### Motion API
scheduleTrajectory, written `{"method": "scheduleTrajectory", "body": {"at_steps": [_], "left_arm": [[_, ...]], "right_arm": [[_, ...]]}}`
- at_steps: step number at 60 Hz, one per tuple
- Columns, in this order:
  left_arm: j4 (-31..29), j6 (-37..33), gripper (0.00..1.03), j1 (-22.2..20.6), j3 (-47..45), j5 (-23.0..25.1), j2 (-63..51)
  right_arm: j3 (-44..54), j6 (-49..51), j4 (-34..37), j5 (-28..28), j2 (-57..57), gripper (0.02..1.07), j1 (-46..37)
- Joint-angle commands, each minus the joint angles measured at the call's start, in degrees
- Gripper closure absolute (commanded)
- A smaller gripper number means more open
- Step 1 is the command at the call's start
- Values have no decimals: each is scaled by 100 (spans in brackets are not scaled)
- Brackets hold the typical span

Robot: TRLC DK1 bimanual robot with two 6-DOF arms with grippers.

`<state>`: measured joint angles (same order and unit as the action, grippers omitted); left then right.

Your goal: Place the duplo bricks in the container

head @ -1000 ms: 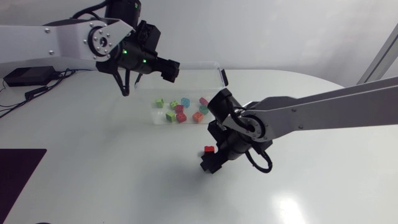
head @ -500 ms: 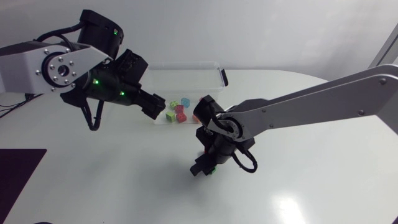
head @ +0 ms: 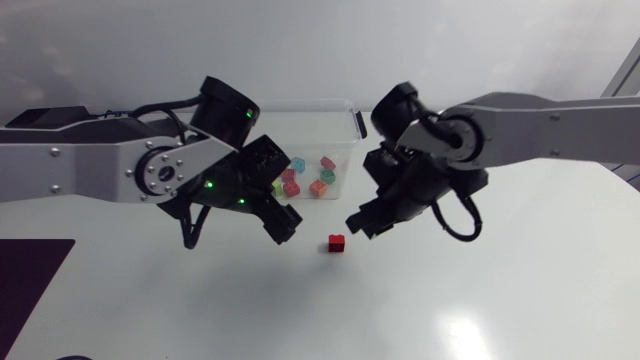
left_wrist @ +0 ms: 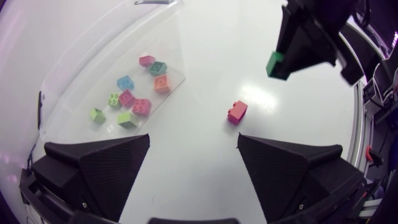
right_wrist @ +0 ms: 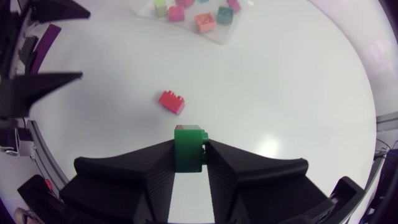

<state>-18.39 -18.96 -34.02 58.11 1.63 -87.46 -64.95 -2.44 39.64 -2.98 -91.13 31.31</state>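
Right gripper (right_wrist: 189, 157) — clenched on a green duplo brick (right_wrist: 188, 142). A finger presses each side, and the brick is on its side and lifted off the white table (head: 520, 300). The left wrist view shows the brick at that gripper's tip, over bare table and not over the container.

Left gripper (left_wrist: 193, 142) — released, fingers spread wide with nothing between them. It hangs above the table, and the red duplo brick (left_wrist: 237, 112) lies just ahead of it, nearer one finger. From overhead this brick sits alone on the table between the two grippers, near both and touched by neither.

Clear plastic container (head: 345, 106): at the far side of the table, open on top, just behind both grippers. It holds a loose cluster of sorted bricks (left_wrist: 134, 93) in pink, teal, orange, blue, lime and red (about nine, some overlapping).

Progress, as I judge it: most of the job is done. Two bricks remain, the green one in hand and the red one on the table. No other loose bricks are visible.

In the way:
- The left arm's wrist hangs across the container's near side at that arm's end, so the green brick's clearer way in looks to be the end with the black clip (head: 358, 122).
- The two grippers crowd the red brick, so they could knock together if both go for it.
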Motion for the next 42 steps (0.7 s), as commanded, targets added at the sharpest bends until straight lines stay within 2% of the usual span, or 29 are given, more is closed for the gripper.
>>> {"method": "scheduleTrajectory", "body": {"at_steps": [1, 12, 24, 42], "left_arm": [[161, -275, 5, -158, -80, 31, -351], [310, -626, 6, -527, 96, 57, -843], [477, -811, 6, -826, 421, 92, -1335], [108, -1136, 7, -1010, 1168, 189, -2012]], "right_arm": [[-387, 103, 202, -18, 307, 82, -160], [-1222, -46, 343, -159, 315, 82, -556], [-1855, -275, 193, -291, 69, 82, -600], [-2365, -521, -395, -334, -379, 82, -556]]}}
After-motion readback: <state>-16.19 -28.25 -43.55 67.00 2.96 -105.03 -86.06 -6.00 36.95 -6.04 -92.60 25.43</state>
